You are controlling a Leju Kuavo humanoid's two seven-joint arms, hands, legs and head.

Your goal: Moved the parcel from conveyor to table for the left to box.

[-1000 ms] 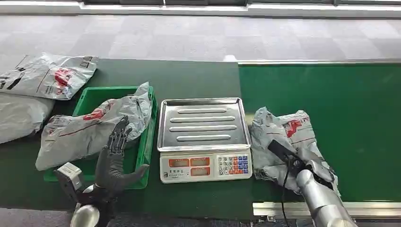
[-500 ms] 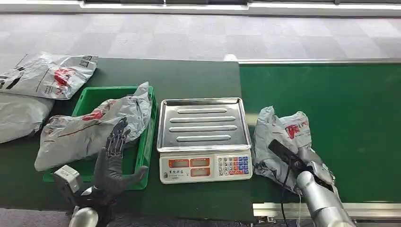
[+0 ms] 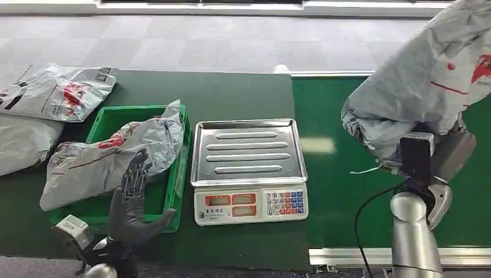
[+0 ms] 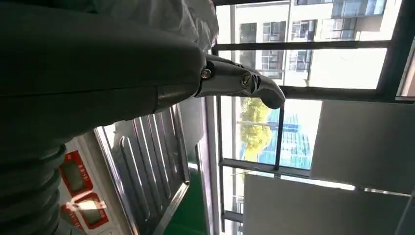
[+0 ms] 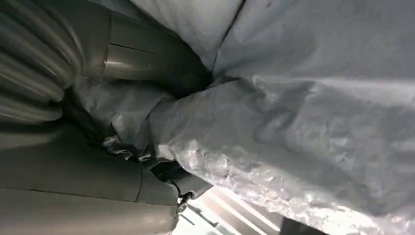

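Above the conveyor [image 3: 370,174], parcel [image 3: 417,87] clutched in right fingers [image 5: 147,63], left fingers [image 3: 134,174] spread

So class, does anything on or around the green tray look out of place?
Yes. The grey parcel lies askew in the green tray, one end spilling over its left rim onto the table.

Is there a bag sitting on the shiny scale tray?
No, the scale's tray is bare; the grey parcel is held up over the conveyor belt by the right hand.
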